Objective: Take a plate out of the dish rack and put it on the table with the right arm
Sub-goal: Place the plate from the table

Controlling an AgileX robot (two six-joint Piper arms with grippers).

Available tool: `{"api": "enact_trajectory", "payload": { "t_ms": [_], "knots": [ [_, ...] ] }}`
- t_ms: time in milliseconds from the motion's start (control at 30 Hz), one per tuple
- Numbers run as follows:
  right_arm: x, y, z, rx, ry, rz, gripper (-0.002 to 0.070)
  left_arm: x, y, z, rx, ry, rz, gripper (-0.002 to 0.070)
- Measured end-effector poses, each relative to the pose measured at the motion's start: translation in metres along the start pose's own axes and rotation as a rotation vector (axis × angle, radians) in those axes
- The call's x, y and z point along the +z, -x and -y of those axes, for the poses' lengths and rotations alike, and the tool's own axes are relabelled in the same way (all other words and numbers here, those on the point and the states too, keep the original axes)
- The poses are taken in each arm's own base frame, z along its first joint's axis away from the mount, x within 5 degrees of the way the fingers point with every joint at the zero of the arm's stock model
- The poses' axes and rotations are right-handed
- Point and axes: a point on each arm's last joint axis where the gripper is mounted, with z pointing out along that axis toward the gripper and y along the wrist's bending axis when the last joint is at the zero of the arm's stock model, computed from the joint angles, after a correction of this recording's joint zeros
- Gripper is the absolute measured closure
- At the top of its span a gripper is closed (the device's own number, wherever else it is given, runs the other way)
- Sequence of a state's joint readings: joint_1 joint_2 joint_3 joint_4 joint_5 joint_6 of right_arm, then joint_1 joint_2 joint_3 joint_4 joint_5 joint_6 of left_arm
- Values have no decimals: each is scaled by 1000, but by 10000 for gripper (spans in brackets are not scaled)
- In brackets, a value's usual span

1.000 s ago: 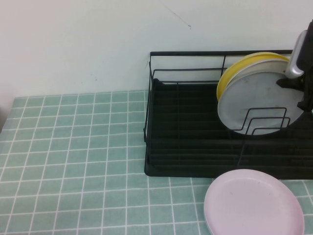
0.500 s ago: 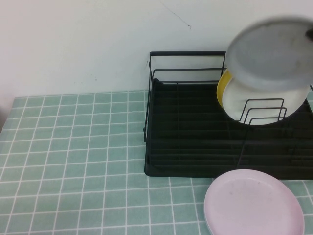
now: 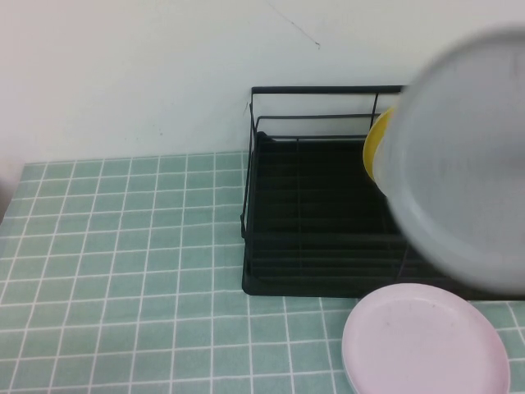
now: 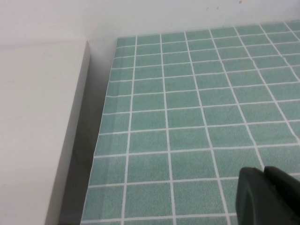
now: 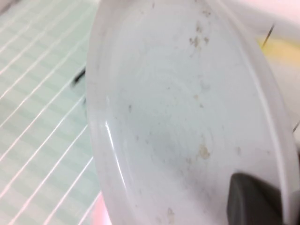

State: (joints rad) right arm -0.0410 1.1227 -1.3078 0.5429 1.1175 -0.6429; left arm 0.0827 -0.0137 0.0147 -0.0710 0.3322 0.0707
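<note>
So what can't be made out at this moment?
- High view: the grey plate, lifted near the camera, hides the right gripper and the dish rack's right half.
- Right wrist view: only one dark finger shows against the plate.
- Left wrist view: left gripper cut off by the edge.

The table (image 3: 123, 271) left of the dish rack (image 3: 312, 246) is seen bare and open to passage, while the near right corner is taken by a pale pink plate (image 3: 422, 341) lying just in front of the rack. The plate (image 3: 472, 156), gripped at its rim by the right gripper (image 5: 255, 204), is held raised over the rack's right part, where a yellow plate (image 3: 376, 148) is stood. The left gripper (image 4: 267, 197) is kept low over bare tiles near the table's edge, beside a pale ledge (image 4: 37, 131).
</note>
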Motion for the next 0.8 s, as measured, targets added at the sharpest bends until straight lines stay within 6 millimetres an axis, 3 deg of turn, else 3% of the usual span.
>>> {"api": "enact_trajectory", "payload": {
  "t_ms": [267,433,600,800],
  "knots": [
    [49,-79,-1,266,54,-233,576,0,0,0,-2,0,0,678],
    [80,-120,0,388,52,-272,576,0,0,0,-2,0,0,678],
    [107,-137,5,449,104,-320,576,0,0,0,-2,0,0,678],
    [132,-141,16,471,127,-330,576,0,0,0,-2,0,0,678]
  ]
}}
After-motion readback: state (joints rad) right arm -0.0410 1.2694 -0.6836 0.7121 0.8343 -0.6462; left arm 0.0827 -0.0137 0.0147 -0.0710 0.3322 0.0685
